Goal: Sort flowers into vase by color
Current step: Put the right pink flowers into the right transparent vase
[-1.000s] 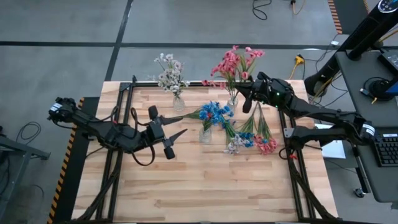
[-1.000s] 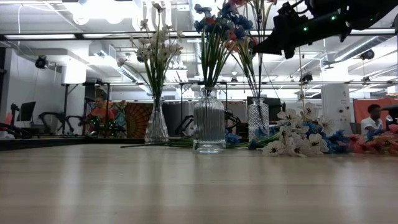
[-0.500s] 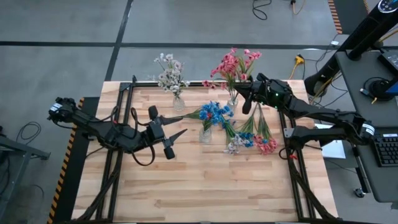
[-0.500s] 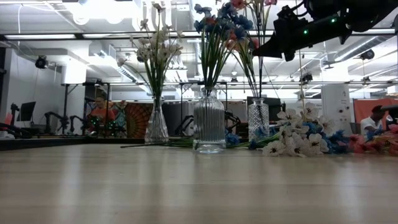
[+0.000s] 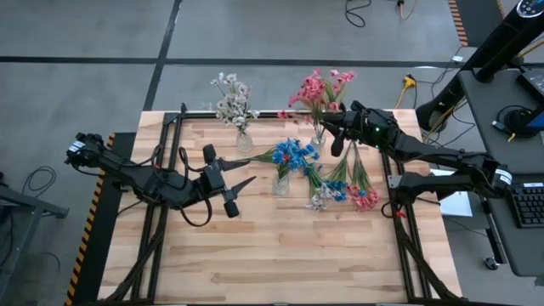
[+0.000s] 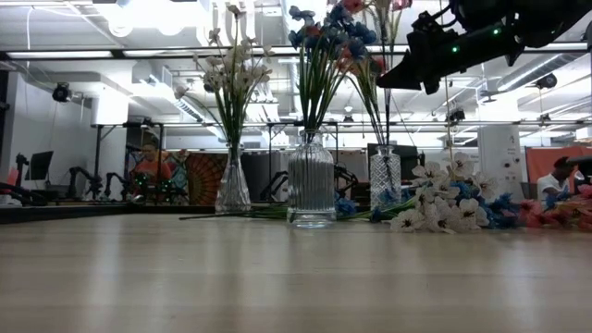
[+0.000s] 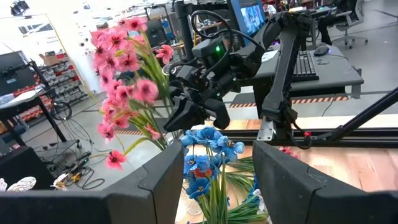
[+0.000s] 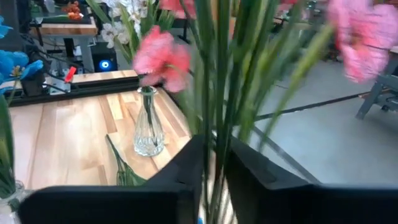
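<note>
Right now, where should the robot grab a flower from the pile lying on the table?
Probably on the thin green stems, coming straight down from above. The pile lies flat with its blossoms toward the near edge and its stems fanned toward the far edge, so a bare stem is easier to pinch than the soft clusters.

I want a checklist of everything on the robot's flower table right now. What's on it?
Surface: wooden table, bare along the near half.
Job's things: white flowers in a small vase, blue flowers in the middle vase, pink flowers in the third vase; a mixed pile of unsorted flowers lies flat on the table.
Clutter: nothing seen.
Pincers: right pincer is up at the pink stems, fingers either side of them with a narrow gap; left pincer hangs open and empty over the table's left side.
Cables: black loops on the floor and an orange cable.
Surroundings: a desk with a keyboard; people sitting far behind.
</note>
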Controlling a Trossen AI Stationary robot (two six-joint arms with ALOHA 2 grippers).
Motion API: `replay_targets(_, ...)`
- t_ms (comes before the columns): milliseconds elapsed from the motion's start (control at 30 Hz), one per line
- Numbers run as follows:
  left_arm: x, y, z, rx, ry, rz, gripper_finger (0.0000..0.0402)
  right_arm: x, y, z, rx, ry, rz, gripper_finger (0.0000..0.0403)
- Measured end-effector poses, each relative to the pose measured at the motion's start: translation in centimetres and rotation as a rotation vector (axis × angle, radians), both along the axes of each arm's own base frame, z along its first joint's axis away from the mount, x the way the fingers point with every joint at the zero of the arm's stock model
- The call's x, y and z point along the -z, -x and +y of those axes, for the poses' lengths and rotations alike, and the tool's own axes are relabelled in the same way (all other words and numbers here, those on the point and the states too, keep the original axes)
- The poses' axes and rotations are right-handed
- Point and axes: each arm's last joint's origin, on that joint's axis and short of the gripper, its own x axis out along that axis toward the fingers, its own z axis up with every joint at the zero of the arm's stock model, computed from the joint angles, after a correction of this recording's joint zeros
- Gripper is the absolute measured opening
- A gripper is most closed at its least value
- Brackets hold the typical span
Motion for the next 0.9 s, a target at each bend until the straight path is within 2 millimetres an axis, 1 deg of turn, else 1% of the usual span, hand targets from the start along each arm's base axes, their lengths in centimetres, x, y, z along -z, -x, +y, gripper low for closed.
replay_targets(167,0.0,0.0,0.0,0.0,0.003,-0.001,0.0174,0.0,0.0,0.0,0.018,-0.008,0.003,0.0118)
replay_targets(267,0.0,0.0,0.0,0.0,0.003,-0.001,0.0174,0.0,0.2,0.1,0.021,-0.02,0.001,0.0147)
replay_targets(467,0.0,0.0,0.0,0.0,0.003,-0.001,0.0174,-0.5,0.7,0.4,0.024,-0.038,0.011,0.0184)
replay_targets(633,0.0,0.0,0.0,0.0,0.003,0.0,0.0174,-1.0,1.3,0.7,0.048,-0.042,0.031,0.019)
replay_targets(767,0.0,0.0,0.0,0.0,0.003,-0.001,0.0174,-1.4,1.5,0.8,0.045,-0.009,0.019,0.0177)
replay_targets(900,0.0,0.0,0.0,0.0,0.003,0.0,0.0174,-1.1,1.0,0.5,0.04,-0.004,0.024,0.0164)
